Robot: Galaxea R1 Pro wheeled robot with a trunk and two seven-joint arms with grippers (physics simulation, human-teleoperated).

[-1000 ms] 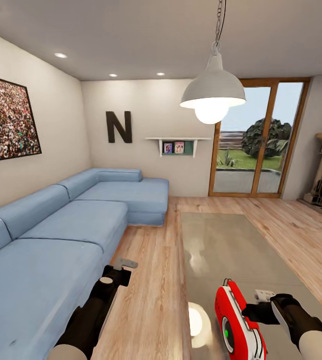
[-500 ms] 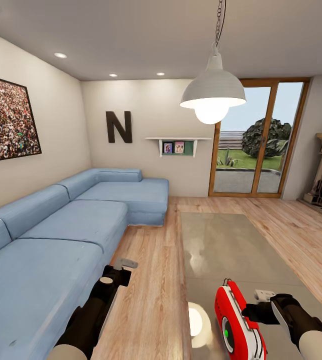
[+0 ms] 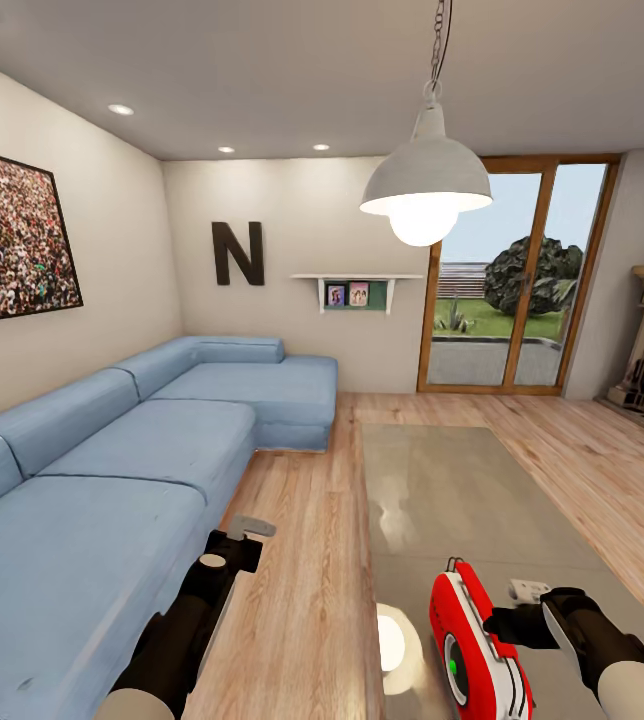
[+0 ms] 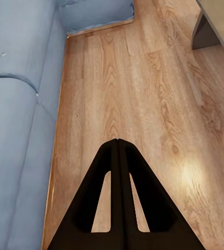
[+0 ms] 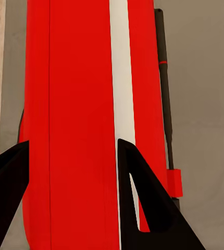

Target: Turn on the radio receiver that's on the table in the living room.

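The small glossy red radio receiver with white trim stripes and a green-centred round dial stands upright on the near end of the long low counter, whose glossy grey-beige top mirrors the lamp light. It sits close to the counter's edge on the sofa side.

The right claw reaches in from the right at the radio's side. In the right wrist view the right claw is spread, one black finger on each side of the red body. The finger by the white stripe lies over the red surface, but whether either finger presses the casing cannot be told. A thin dark rod with a red clip runs along the radio's far edge.

The left claw hangs over the light wood floor between the long blue sectional sofa and the counter. In the left wrist view its two black fingers are pressed together, tips meeting, with nothing between them; the sofa's blue edge runs alongside.

A white pendant lamp glows above the counter.
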